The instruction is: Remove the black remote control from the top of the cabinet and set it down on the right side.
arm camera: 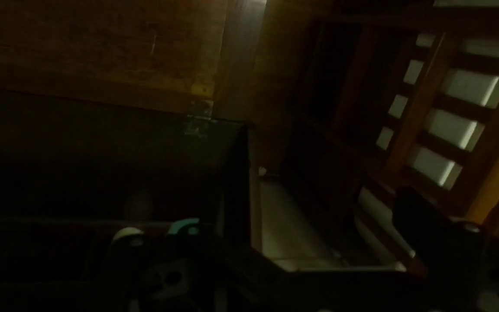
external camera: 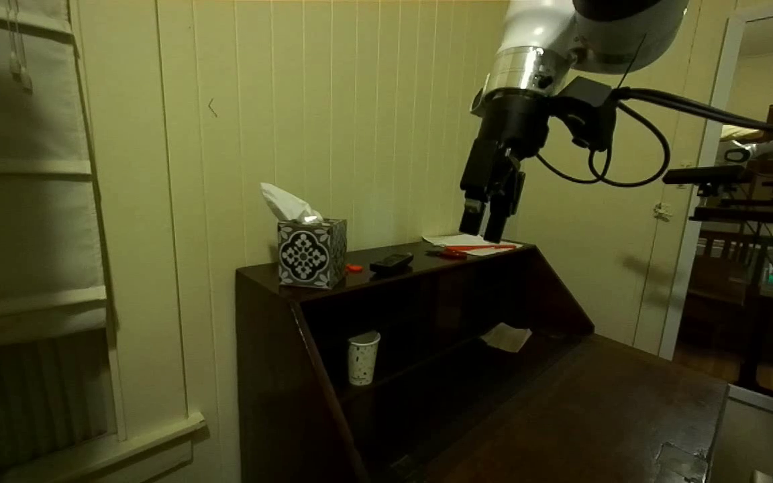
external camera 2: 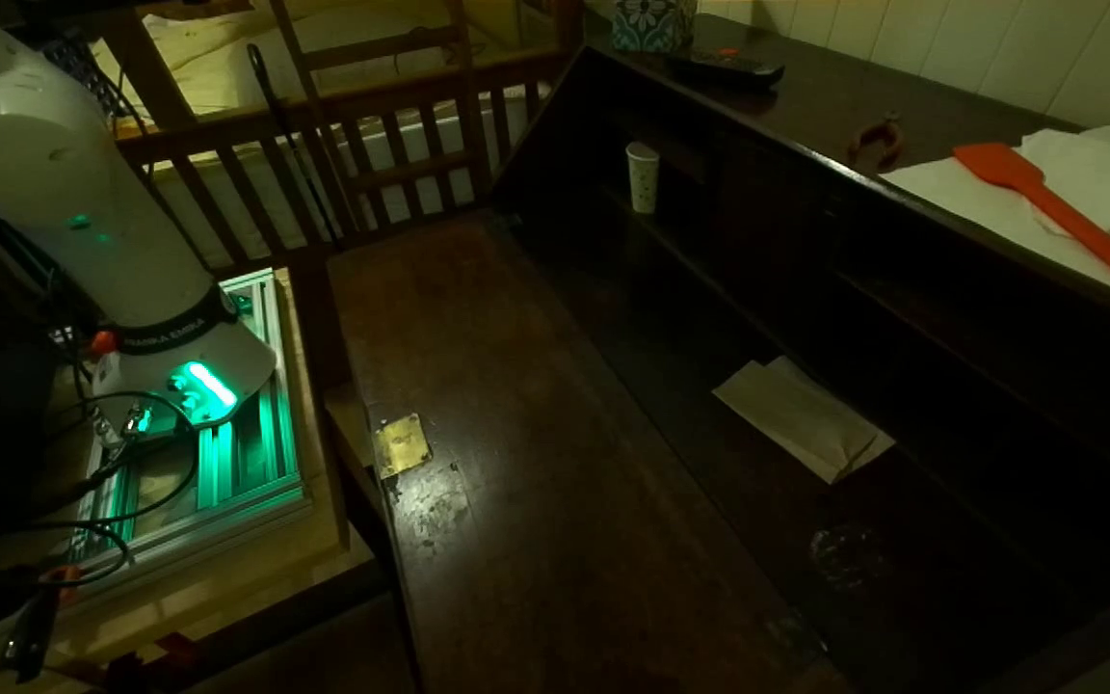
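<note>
The black remote control [external camera: 392,263] lies flat on top of the dark brown cabinet [external camera: 266,376], between the patterned tissue box and the red items. In an exterior view the remote [external camera 2: 728,69] lies along the front edge of the cabinet's top [external camera 2: 810,111]. My gripper [external camera: 484,231] hangs in the air, fingers down, apart from the remote and nearer the end of the cabinet with the papers. Its fingers are apart with nothing between them. In the dark wrist view the gripper [arm camera: 297,216] has its fingers wide apart, over the cabinet's side edge; the remote is out of view there.
The tissue box [external camera: 304,255] and a small orange cap [external camera: 353,268] sit beside the remote. A red-handled tool [external camera: 450,254], a red spatula [external camera 2: 1046,198] and white papers [external camera 2: 1109,169] lie farther along. A paper cup [external camera: 363,359] and brown paper [external camera: 507,337] are inside the cabinet.
</note>
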